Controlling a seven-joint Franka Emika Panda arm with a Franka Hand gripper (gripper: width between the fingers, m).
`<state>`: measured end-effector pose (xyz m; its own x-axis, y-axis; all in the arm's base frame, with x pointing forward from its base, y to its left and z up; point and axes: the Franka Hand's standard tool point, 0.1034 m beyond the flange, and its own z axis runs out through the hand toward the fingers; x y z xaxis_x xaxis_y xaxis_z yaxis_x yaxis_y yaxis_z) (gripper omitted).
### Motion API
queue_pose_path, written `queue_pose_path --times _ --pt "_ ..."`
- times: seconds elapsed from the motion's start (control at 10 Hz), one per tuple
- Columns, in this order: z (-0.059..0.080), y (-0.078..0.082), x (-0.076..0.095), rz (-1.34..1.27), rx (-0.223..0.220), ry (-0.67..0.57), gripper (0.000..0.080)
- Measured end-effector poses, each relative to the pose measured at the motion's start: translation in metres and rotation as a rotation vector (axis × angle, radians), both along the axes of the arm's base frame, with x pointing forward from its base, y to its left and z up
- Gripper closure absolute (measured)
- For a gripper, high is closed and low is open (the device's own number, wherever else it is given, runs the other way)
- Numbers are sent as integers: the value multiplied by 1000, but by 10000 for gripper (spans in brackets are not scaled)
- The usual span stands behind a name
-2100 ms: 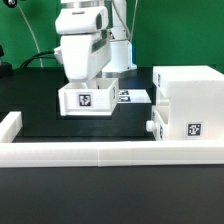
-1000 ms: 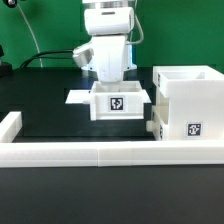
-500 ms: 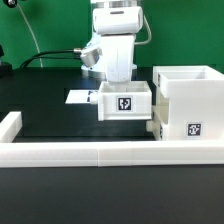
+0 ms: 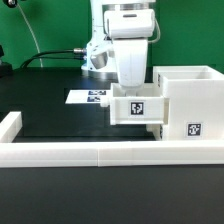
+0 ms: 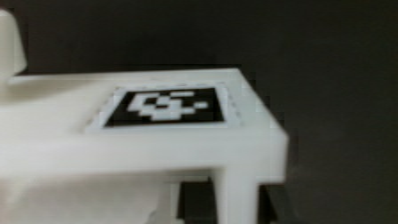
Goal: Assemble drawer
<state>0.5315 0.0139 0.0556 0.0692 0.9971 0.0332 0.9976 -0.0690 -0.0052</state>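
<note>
My gripper [image 4: 135, 88] is shut on the wall of a small white tray [image 4: 138, 107] with a black-and-white tag and holds it above the black table, its right side right up against the tall white case [image 4: 188, 100] at the exterior view's right. In the wrist view the tray's tagged face [image 5: 169, 108] fills the frame, and the two dark fingers [image 5: 206, 197] clamp a thin white wall. The case bears a tag low on its front. A knob [image 4: 152, 128] of the second tray pokes out by the case's lower left; most of the rest of that tray is hidden.
The marker board [image 4: 88, 97] lies flat on the table behind the held tray. A low white rail [image 4: 90, 150] edges the table's front, with a side piece running back at the exterior view's left [image 4: 10, 125]. A black cable runs at the back left.
My gripper has carried the tray steadily toward the exterior view's right, from the table's middle over to the case. Only the left part of the marker board behind it is now uncovered.
</note>
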Motion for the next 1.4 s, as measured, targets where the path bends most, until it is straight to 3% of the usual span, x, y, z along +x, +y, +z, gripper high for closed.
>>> queue_pose_path --times 1.4 --pt "-1 0 -6 5 -4 13 758"
